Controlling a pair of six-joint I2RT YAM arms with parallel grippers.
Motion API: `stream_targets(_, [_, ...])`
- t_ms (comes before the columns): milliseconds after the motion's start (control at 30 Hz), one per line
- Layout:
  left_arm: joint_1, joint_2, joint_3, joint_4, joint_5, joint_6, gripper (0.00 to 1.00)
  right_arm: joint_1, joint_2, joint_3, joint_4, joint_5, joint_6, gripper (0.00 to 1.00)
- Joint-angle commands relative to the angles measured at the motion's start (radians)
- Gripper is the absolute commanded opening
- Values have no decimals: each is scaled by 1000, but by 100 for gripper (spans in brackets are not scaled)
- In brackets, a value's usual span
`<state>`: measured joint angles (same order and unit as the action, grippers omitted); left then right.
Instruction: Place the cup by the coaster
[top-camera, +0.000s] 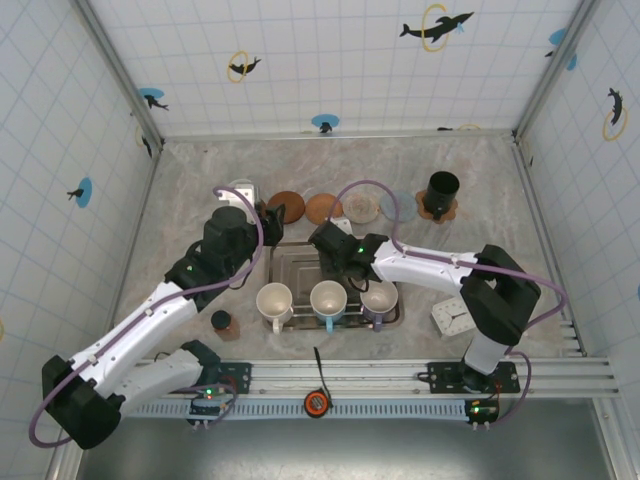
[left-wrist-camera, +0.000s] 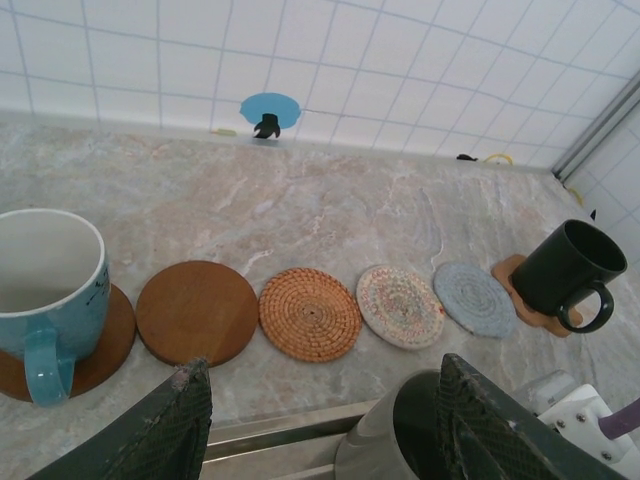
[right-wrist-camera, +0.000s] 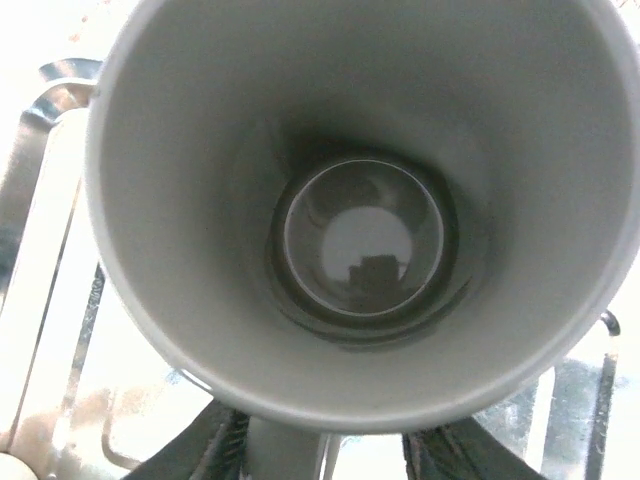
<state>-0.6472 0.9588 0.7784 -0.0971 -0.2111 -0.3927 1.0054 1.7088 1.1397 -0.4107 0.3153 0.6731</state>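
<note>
Crockery like this grey cup (right-wrist-camera: 360, 240) looks stiff, glazed and slick. I'd guess it is fairly weighty for its size and apt to chip if it knocks the metal tray (top-camera: 290, 262). It stands toward the back of that tray, with three other mugs (top-camera: 328, 298) lined up along the near edge. The right gripper (right-wrist-camera: 335, 450) hangs right over it. Its fingers (right-wrist-camera: 225, 445) are down at the cup's near side with a pale strip between them, perhaps the handle, and I cannot tell whether they are pinching it yet. A pinch across the wall at the rim, or on the handle, seems safer to me than spanning the smooth round outside. The left gripper (left-wrist-camera: 322, 385) hovers by the tray's back edge, jaws apart and empty, facing the row of coasters (left-wrist-camera: 310, 313), several of them bare.
</note>
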Motion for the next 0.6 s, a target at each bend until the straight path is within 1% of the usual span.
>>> stream_targets(0, [-3, 3, 4, 2, -10, 12, 60, -11, 15, 31, 4, 19, 0, 34])
stream_targets(167, [-4, 6, 5, 4, -10, 12, 60, -13, 15, 32, 3, 22, -3, 27])
stream_targets(567, [-3, 9, 5, 2, -11, 11, 60, -13, 14, 40, -9, 34, -14, 3])
